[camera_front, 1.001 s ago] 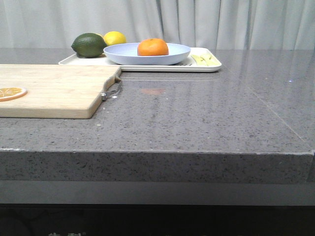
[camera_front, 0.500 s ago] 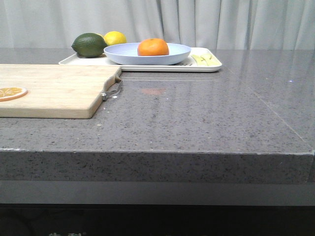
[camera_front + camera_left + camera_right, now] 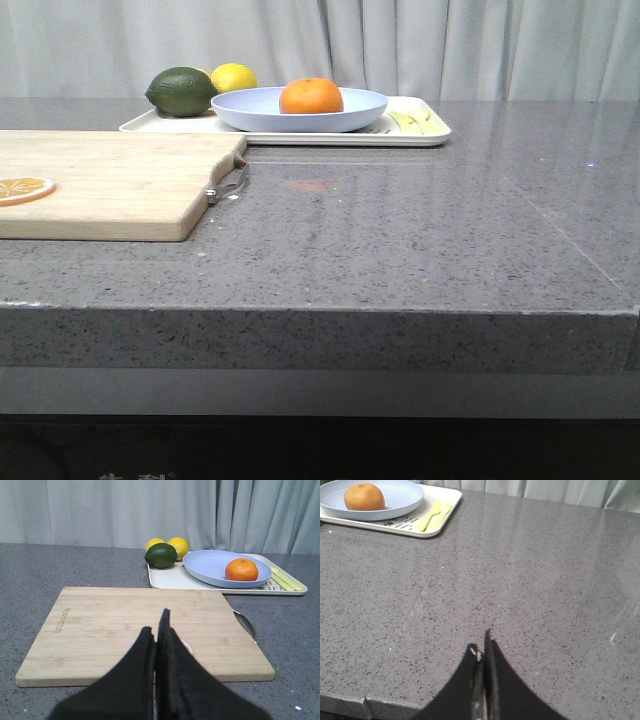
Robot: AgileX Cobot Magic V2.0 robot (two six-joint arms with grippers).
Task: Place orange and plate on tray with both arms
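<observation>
Round bright-orange orange (image 3: 310, 96) sits in lavender-blue plate (image 3: 262, 113) on cream rectangular tray (image 3: 420, 137); tray print unreadable. Left gripper (image 3: 159, 636) and right gripper (image 3: 483, 654) closed, empty.

Dried slice (image 3: 187, 647) behind left hand (image 3: 159, 630).

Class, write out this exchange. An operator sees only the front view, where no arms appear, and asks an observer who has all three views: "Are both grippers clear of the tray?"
Observer: Yes. The left gripper is shut, empty, above the board.
Operator: And the right one?
Observer: The right gripper is shut, empty, above bare counter, apart from the tray.
Operator: How many lemons are behind the lime?
Observer: Two lemons, side by side; the left wrist view shows both.
</observation>
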